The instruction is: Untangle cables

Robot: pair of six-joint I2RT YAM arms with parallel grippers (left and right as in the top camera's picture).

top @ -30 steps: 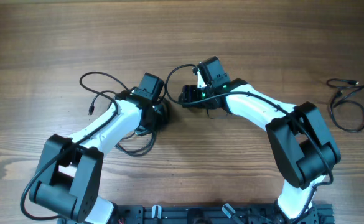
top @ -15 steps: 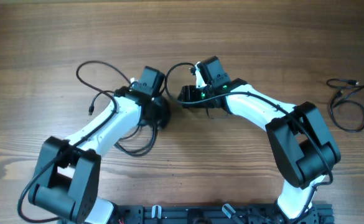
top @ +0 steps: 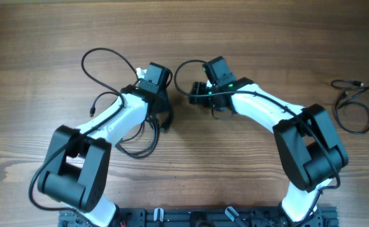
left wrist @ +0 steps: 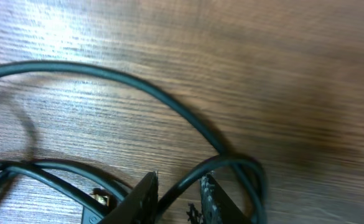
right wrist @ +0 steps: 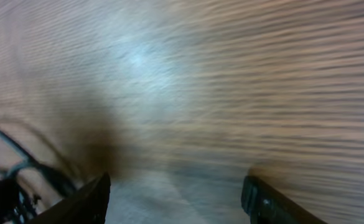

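Hovering low over the wooden counter (top: 247,31), the left gripper (left wrist: 178,183) straddles one strand of the tangled black cables (left wrist: 138,84) with narrowly parted jaws; whether they pinch it cannot be told. The tangle lies left of centre in the overhead view, partly under the left arm (top: 118,116). The right gripper (right wrist: 175,186) holds its jaws wide apart and empty. A separate coiled cable (top: 350,94) rests at the right edge.

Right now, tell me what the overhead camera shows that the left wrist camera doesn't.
Overhead only: the left arm, the right arm, and a separate cable lying far right. Left wrist only: a close look at a cable strand running between the left gripper's fingers. Both: the looped cable and the wooden table.
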